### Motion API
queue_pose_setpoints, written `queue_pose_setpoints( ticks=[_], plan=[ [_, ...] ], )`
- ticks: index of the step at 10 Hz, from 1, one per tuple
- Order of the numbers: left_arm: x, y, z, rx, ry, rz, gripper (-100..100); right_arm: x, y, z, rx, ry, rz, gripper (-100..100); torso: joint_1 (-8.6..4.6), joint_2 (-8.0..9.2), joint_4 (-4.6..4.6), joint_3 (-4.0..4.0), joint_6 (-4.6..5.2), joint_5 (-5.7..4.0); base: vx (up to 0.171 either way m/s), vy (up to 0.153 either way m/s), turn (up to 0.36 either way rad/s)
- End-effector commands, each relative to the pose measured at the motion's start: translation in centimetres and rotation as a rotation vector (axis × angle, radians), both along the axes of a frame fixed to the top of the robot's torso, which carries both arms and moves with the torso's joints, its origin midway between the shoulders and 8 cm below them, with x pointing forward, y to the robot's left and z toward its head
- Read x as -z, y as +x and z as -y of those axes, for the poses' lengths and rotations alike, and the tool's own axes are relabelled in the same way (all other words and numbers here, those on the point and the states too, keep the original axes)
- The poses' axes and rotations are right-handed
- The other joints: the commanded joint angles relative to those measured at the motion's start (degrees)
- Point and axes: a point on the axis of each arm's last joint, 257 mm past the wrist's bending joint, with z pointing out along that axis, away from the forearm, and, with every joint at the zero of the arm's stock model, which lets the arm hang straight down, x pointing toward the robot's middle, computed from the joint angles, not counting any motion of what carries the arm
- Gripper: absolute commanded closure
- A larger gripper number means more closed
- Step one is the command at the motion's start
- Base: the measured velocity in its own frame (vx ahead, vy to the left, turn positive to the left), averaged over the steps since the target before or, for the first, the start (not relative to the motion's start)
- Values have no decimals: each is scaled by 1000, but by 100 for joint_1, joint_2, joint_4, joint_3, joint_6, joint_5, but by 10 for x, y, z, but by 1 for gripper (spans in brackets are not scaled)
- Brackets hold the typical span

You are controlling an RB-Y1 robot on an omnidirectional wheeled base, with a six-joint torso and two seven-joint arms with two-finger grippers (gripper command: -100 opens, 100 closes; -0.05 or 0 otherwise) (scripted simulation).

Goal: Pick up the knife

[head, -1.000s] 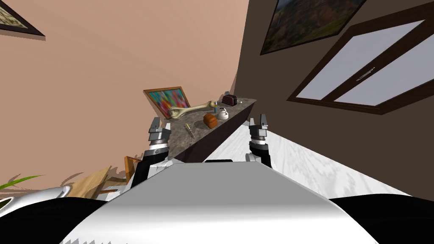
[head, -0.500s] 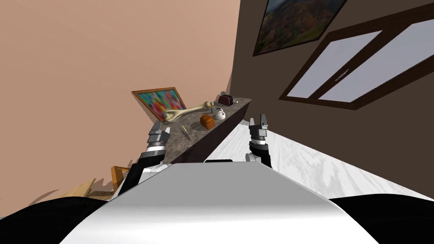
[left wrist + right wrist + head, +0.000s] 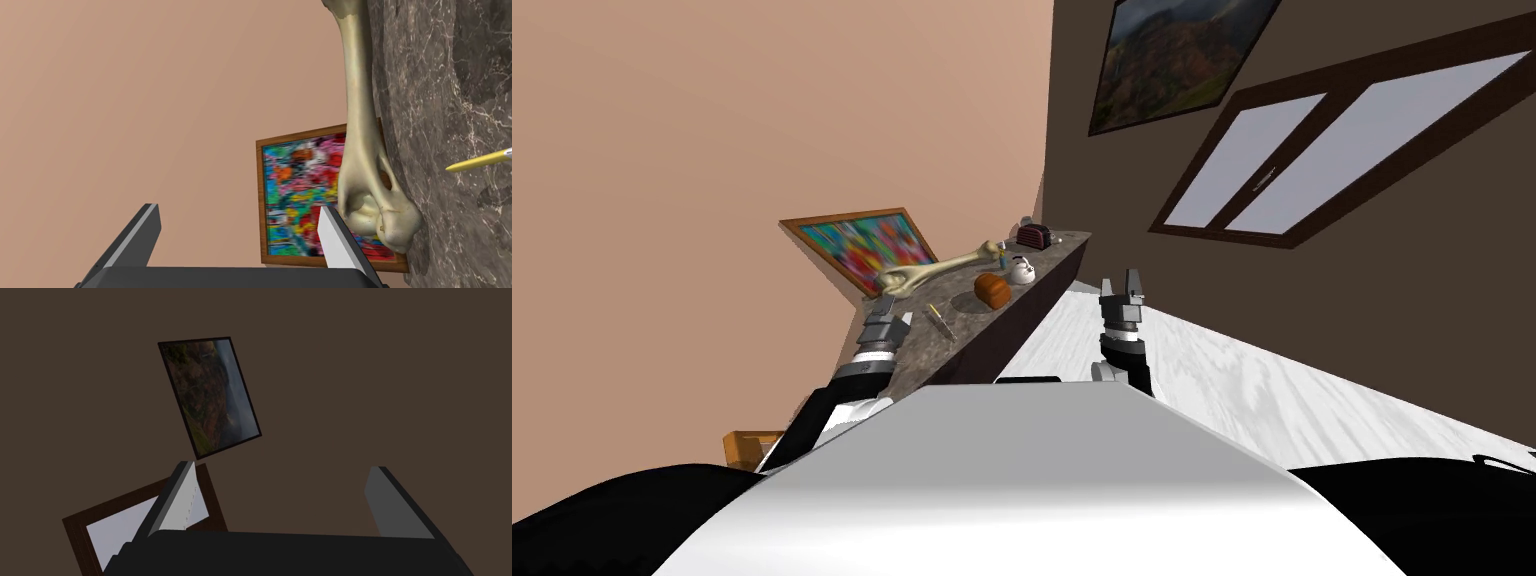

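The left end effector (image 3: 239, 210) is hanging wide open, holding nothing. The knife (image 3: 942, 322) is lying flat on the surface (image 3: 440, 75) just beside it, past the bone (image 3: 360, 150), easy to reach. The right end effector (image 3: 280, 469) is gaping wide too.

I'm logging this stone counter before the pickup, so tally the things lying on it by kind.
bone: 1
knife: 1
orange-brown loaf: 1
white kettle: 1
dark red toaster: 1
small blue item, too small to name: 1
Total: 6 that can be made out
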Motion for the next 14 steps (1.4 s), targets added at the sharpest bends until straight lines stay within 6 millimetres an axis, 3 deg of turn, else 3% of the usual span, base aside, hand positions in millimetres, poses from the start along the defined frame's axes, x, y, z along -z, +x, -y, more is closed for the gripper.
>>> queue_pose_setpoints(
  ticks=[1, 9, 14],
  plan=[
    [15, -2, -7, -8, -14, -58, -100, 0, 0, 0, 0, 0, 0, 0, 0, 0, 0, 0, 0, 0, 21, 12, -115],
    [85, -35, -42, -59, -87, -357, -100, 0, 0, 0, 0, 0, 0, 0, 2, 0, 0, 0, -1, 1, 21, 14, -179],
    [131, -73, -65, -104, -135, -565, -100, 0, 0, 0, 0, 0, 0, 0, 4, 2, 1, 1, -5, 1, 15, 19, -204]
  ],
)
